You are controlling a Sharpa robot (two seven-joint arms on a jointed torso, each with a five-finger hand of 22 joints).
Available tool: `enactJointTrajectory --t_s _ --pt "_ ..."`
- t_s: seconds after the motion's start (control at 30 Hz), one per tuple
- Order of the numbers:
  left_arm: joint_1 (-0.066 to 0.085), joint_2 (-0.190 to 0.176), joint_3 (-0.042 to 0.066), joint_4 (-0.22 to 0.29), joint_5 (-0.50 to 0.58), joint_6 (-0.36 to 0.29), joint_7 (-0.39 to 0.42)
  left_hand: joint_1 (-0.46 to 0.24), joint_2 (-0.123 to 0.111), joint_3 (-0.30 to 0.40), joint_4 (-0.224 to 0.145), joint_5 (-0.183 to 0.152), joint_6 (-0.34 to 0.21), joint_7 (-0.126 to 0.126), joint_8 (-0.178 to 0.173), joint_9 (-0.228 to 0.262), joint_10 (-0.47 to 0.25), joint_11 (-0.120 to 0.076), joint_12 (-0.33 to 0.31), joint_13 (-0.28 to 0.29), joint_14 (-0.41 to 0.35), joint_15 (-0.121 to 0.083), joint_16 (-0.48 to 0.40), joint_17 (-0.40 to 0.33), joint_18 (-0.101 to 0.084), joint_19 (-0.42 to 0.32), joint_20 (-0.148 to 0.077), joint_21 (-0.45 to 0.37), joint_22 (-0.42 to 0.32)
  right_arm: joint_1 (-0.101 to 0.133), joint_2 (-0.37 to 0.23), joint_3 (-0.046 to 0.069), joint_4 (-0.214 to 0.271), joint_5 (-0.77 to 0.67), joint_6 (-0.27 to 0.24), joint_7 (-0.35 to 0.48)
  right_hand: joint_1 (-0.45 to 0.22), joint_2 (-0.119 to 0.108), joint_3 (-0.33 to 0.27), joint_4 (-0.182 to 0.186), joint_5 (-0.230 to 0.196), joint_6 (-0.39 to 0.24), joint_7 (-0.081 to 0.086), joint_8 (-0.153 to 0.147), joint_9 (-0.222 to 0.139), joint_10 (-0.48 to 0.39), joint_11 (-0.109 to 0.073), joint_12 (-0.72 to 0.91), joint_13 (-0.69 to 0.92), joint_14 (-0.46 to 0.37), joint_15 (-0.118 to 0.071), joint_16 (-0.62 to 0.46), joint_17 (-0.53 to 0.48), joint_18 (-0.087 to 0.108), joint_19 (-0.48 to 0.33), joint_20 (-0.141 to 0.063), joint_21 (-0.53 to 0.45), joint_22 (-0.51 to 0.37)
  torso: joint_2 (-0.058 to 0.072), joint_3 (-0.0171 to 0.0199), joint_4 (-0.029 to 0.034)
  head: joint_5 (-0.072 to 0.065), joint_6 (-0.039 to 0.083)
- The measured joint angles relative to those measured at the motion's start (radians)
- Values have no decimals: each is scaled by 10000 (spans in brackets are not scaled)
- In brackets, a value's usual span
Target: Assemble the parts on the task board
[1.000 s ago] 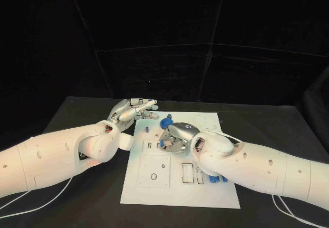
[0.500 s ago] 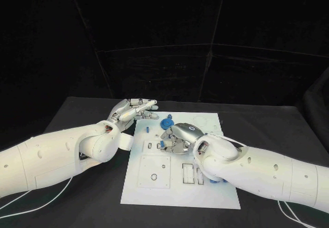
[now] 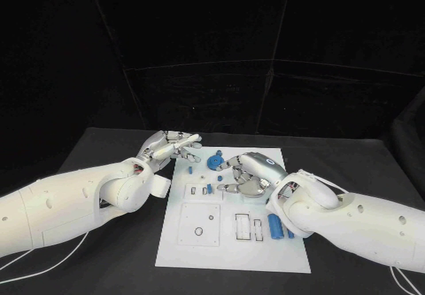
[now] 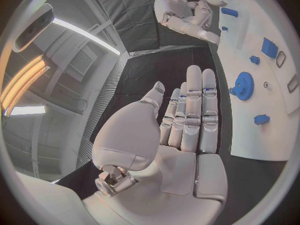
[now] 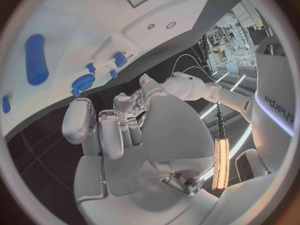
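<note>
The white task board (image 3: pixel 232 253) lies in the middle of the table. A blue gear (image 3: pixel 215 161) sits near its far edge, and a blue cylinder (image 3: pixel 276 226) lies at its right side. Small blue parts (image 3: pixel 209 188) lie on the middle of the board. My right hand (image 3: pixel 249 173) hovers over the board just right of the gear, fingers loosely bent and apart, holding nothing. My left hand (image 3: pixel 172 145) is at the board's far left corner, fingers straight and empty. The left wrist view shows that flat left hand (image 4: pixel 187 120) beside the gear (image 4: pixel 242 86). In the right wrist view the cylinder (image 5: pixel 35 58) and gear (image 5: pixel 82 81) lie beyond the right hand (image 5: pixel 119 135).
Recessed slots and a square plate (image 3: pixel 199 224) mark the board's near half. Black table (image 3: pixel 106 264) surrounds the board on every side. Both forearms reach in low over the table's near corners.
The right hand has lifted off the board's middle and drawn back to the right, and the blue cylinder and small parts now show. The left hand has barely shifted.
</note>
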Motion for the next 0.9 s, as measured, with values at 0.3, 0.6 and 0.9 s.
enactJointTrajectory --t_s 0.3,0.6,0.9 --pt "298 -178 3 -44 -1790 291 -2508 -1150 -264 -1124 829 37 28 -78 -26 41 633 -140 827 856 306 -262 4593 4407 0 593 -332 1428 890 757 -1610 73 1106 1908 563 909 226 226 -94 -43 53 134 -47 182 59 -70 -3 99 70 34 34 0 8 0 0 0 0 42 -71 39 -15 -58 -35" --pt "743 271 4 -399 -4514 1522 -5678 -1516 -134 -2205 1506 37 853 -793 1563 959 1084 -868 5105 4435 500 -768 10727 9404 -232 1451 -820 5169 4811 1148 -2507 85 1246 3525 980 1148 306 306 -94 -43 165 242 -86 232 76 -31 -41 166 90 34 34 -127 7 0 0 0 0 21 -229 121 -45 72 -144" --pt "1045 1235 6 -984 -7180 2963 -8242 -1250 222 -2546 1664 37 349 -1006 2957 2231 737 -993 8354 7857 512 -856 11685 9442 -624 2206 -944 8071 8665 1214 -2746 84 986 4377 1298 1169 306 306 -196 -26 260 258 -101 298 75 -31 -40 166 63 34 34 -260 6 -1 0 0 -55 -125 -400 171 -99 174 -275"
